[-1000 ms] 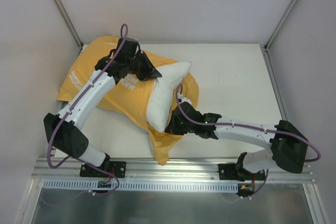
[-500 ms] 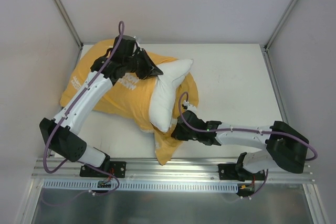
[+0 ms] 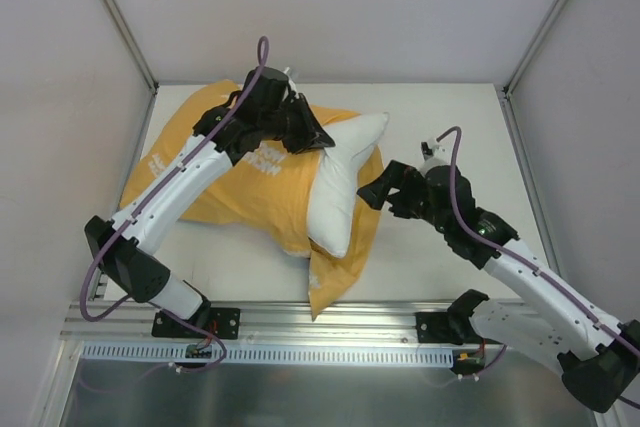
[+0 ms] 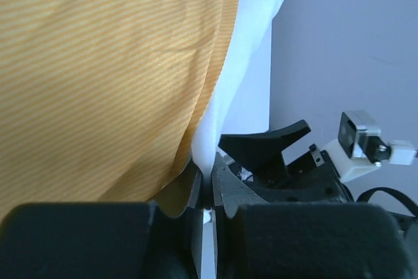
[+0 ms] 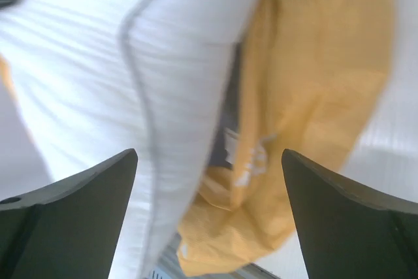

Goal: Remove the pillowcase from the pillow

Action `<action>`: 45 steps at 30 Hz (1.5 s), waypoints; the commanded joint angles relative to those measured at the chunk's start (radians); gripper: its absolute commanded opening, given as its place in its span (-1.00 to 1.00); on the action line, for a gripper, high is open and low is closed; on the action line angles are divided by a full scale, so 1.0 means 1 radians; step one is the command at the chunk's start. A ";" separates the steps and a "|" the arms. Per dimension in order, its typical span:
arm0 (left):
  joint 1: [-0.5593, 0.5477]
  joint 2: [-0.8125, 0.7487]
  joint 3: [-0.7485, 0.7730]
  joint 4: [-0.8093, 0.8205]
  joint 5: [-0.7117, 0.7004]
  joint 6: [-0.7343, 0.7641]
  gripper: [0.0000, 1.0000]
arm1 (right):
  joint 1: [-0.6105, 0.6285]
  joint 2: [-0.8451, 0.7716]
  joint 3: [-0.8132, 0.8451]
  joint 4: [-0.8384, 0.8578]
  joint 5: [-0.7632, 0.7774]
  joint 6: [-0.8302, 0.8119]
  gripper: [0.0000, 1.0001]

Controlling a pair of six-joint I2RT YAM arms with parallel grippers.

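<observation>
Pinching the pillow (image 3: 340, 187) with the left hand (image 4: 209, 187), holding the right hand (image 5: 208, 158) spread beside the pillowcase (image 3: 230, 182); best to grab orange hem alone.

The overhead view looks steeply down from above and behind the arm bases, far enough back to take in the whole surface (image 3: 440, 127) and both arms. The left wrist camera sits just behind its pinched fingers (image 4: 225, 191) and faces right, with the pillowcase (image 4: 98, 76) and pillow (image 4: 251, 37) close up and the right arm (image 4: 307, 174) beyond. The right wrist camera faces left between its spread fingers, very near the same pillow end and orange edge, which all three views share.
</observation>
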 commanded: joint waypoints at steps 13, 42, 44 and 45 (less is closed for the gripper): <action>-0.055 0.076 0.134 0.114 0.053 -0.013 -1.00 | -0.012 0.169 0.094 0.229 -0.460 -0.054 0.93; 0.081 -0.024 0.231 -0.024 0.089 0.164 0.98 | -0.597 -0.069 -0.004 -0.155 -0.289 -0.088 -0.99; 0.178 -0.089 0.132 -0.036 0.085 0.181 0.97 | -0.666 -0.086 0.008 -0.224 -0.305 -0.145 -0.99; 0.209 -0.113 0.092 -0.045 0.067 0.188 0.97 | -0.684 -0.094 0.007 -0.240 -0.311 -0.154 -0.99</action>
